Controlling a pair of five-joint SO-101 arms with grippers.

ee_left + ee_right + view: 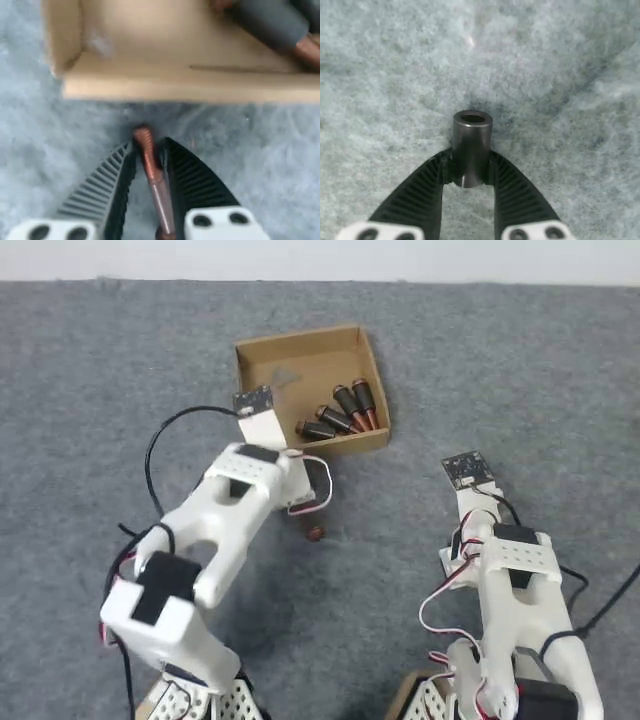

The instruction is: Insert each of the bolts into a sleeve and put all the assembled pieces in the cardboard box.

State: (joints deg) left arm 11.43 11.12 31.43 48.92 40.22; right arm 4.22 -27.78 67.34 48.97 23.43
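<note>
So the copper-coloured threaded bolt (150, 170) lies lengthwise between the fingers of the left hand (147, 147), which has yet to close on it just outside the near wall of the open brown cardboard box (175, 85). The dark grey metal tube sleeve (471, 145) is grasped by the right hand (470, 167) over the grey carpeted bench (520, 360), well apart from the box, bore facing outward. Four assembled pieces (340, 415) can be counted lying in the box, so most of the job looks done. This pair is not yet joined or boxed. A small copper bit (315, 533) is seen by the left arm; whether it's a spare bolt can't be told.
</note>
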